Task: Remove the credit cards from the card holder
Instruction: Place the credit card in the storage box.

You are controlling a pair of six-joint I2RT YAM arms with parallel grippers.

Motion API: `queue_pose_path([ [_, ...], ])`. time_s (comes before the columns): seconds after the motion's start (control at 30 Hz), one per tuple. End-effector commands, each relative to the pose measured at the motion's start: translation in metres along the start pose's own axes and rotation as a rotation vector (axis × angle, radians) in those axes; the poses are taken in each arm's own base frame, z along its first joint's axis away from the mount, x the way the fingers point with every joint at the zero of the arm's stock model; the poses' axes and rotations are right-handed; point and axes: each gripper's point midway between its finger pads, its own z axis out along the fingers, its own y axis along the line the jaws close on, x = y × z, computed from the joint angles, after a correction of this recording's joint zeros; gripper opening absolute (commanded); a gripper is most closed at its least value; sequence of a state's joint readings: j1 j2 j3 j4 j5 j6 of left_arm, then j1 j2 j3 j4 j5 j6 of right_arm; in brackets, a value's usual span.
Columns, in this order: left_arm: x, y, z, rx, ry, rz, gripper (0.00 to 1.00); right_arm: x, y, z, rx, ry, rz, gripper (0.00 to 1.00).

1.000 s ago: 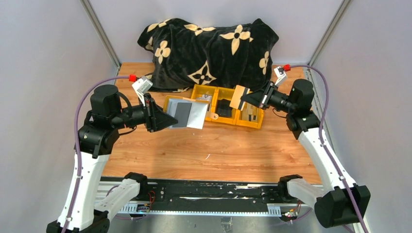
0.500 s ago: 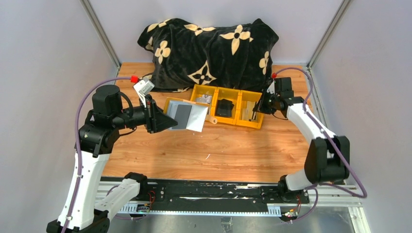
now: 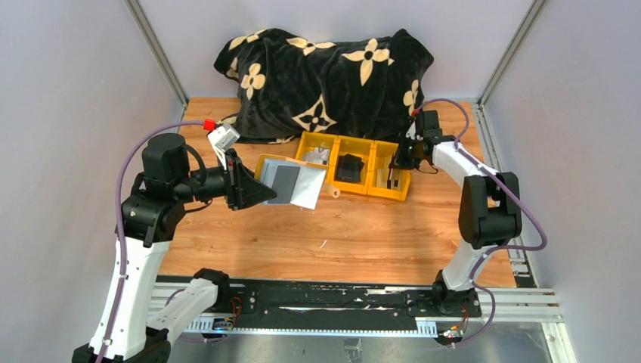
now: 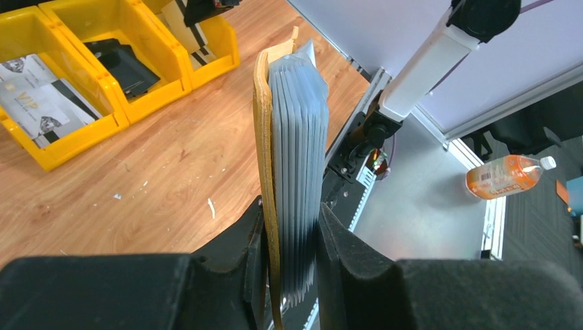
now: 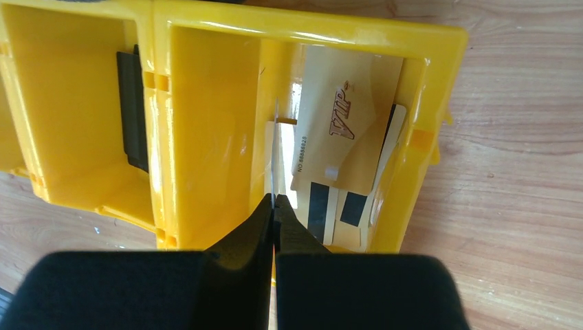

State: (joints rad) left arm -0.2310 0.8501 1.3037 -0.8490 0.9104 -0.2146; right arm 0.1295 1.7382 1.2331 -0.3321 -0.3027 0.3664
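My left gripper [image 3: 253, 189] is shut on the card holder [image 3: 293, 181] and holds it above the table, left of the bins. In the left wrist view the holder [image 4: 292, 130] shows edge-on, a mustard flap beside blue-grey accordion pockets, clamped between my fingers [image 4: 290, 214]. My right gripper [image 3: 394, 168] is shut on a thin card [image 5: 275, 134], seen edge-on, over the right yellow bin [image 5: 206, 103]. Several gold cards [image 5: 340, 124] lie in that bin. Pale grey cards [image 4: 41, 110] lie in the left bin.
Three joined yellow bins [image 3: 376, 189] stand mid-table; the middle one holds a black item [image 3: 349, 168]. A black blanket with beige flowers [image 3: 325, 72] fills the back. A small peach strap sticks out from the card holder. An orange bottle [image 4: 505, 175] lies off the table.
My right arm swung in and lowered its gripper with the card to the right bin. My left gripper with the holder has barely moved.
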Motion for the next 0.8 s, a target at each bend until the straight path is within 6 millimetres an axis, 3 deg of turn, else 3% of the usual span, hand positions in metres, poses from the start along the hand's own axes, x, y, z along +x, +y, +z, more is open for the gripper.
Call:
queue_pose_path([
  [0.0, -0.007, -0.013, -0.004, 0.047, -0.023, 0.053, 0.0, 0.005, 0.0, 0.006, 0.005, 0.025, -0.024, 0.0],
  [0.13, -0.006, -0.014, -0.003, 0.058, -0.016, 0.046, 0.0, 0.002, 0.002, 0.0, 0.02, 0.027, -0.038, 0.04],
  [0.3, -0.007, -0.016, -0.004, 0.065, -0.017, 0.048, 0.0, -0.019, 0.013, -0.025, 0.041, -0.05, -0.077, 0.31],
  [0.5, -0.007, -0.02, -0.006, 0.075, -0.023, 0.061, 0.0, -0.044, 0.031, -0.066, 0.049, -0.152, -0.113, 0.39],
  [0.63, -0.007, -0.021, -0.006, 0.08, -0.023, 0.065, 0.0, -0.06, 0.075, -0.118, -0.064, -0.275, -0.174, 0.44],
  [0.73, -0.006, -0.024, -0.007, 0.094, -0.022, 0.076, 0.0, -0.058, 0.142, -0.165, -0.389, -0.341, -0.221, 0.54],
  [0.77, -0.005, -0.025, -0.007, 0.101, -0.021, 0.083, 0.0, -0.054, 0.169, -0.184, -0.536, -0.361, -0.238, 0.66],
])
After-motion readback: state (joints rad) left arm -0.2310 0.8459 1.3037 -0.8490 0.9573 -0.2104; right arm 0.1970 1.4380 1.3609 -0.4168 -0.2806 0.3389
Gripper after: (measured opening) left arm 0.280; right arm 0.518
